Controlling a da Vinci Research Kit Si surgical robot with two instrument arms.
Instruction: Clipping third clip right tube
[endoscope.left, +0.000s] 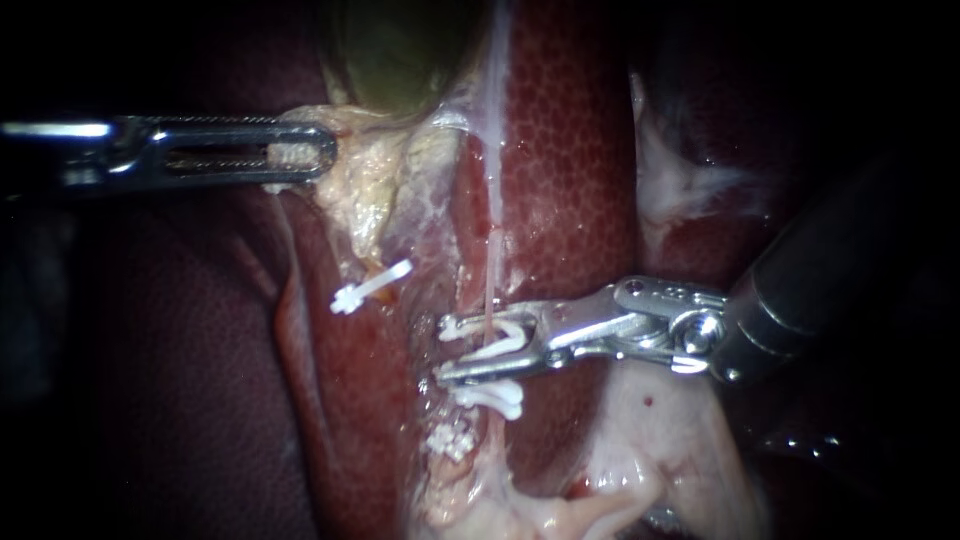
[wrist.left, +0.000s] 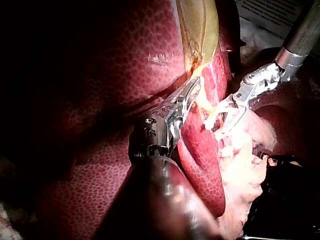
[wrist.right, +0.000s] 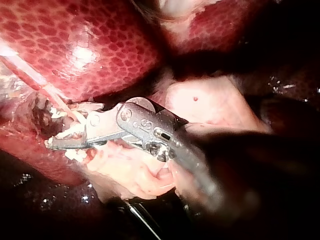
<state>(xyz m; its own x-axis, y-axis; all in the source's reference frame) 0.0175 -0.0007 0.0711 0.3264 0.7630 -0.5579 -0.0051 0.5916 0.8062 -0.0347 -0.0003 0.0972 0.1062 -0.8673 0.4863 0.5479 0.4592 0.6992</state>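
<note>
The thin pale right tube (endoscope.left: 491, 270) runs down the middle of the endoscope view. My right instrument (endoscope.left: 462, 350) comes in from the right, and its jaws straddle this tube with a white clip (endoscope.left: 487, 332) held between them. Just below the jaws a second white clip (endoscope.left: 492, 398) sits on the same tube, with a third (endoscope.left: 450, 440) lower still. Another white clip (endoscope.left: 370, 286) sits on the left tube. My left instrument (endoscope.left: 322, 150) is shut on pale yellowish tissue at the gallbladder's (endoscope.left: 400, 50) lower end. The right wrist view shows the jaws (wrist.right: 57, 140) around the tube (wrist.right: 55, 97).
Mottled red liver (endoscope.left: 570, 150) lies behind and to both sides of the tubes. Pale fatty tissue (endoscope.left: 650, 440) lies under my right instrument's shaft. In the left wrist view both instruments (wrist.left: 192, 90) (wrist.left: 225, 125) sit close together beside the gallbladder (wrist.left: 200, 30).
</note>
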